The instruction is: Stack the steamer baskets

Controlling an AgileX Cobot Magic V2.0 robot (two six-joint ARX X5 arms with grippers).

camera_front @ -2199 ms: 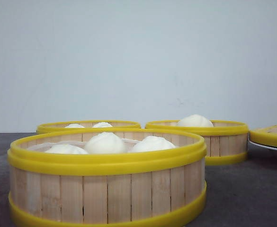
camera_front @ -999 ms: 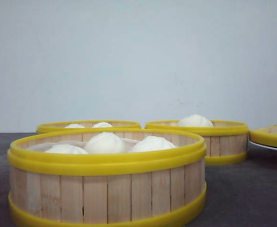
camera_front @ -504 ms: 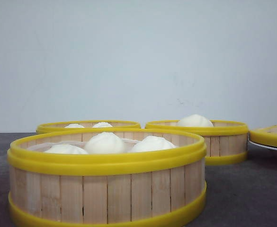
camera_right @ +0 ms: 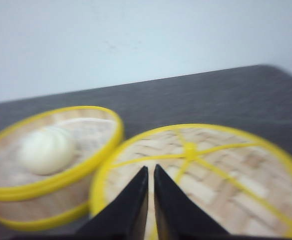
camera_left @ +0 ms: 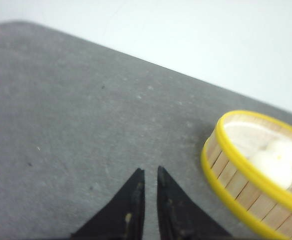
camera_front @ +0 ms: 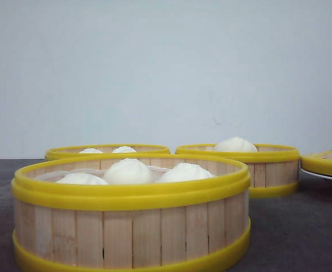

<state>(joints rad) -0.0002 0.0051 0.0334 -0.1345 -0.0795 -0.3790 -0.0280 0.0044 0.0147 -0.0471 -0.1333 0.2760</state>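
Three steamer baskets with pale slat walls and yellow rims stand on the dark table. The nearest basket (camera_front: 131, 226) holds three white buns. Behind it are a left basket (camera_front: 106, 151) and a right basket (camera_front: 268, 164), which holds one bun. My left gripper (camera_left: 148, 172) is shut with nothing in it, above bare table beside a basket of buns (camera_left: 235, 185). My right gripper (camera_right: 150, 169) is shut and empty, hovering over a round woven lid with yellow spokes (camera_right: 225, 170), next to the one-bun basket (camera_right: 51, 185). Neither gripper shows in the front view.
The yellow-rimmed lid (camera_front: 327, 163) lies at the far right on a shallow white plate (camera_front: 324, 175). A pale wall closes off the back of the table. Grey tabletop (camera_left: 76, 115) stretches out from the left gripper.
Everything in the front view sits a few pixels further right than before. No basket has moved relative to the others.
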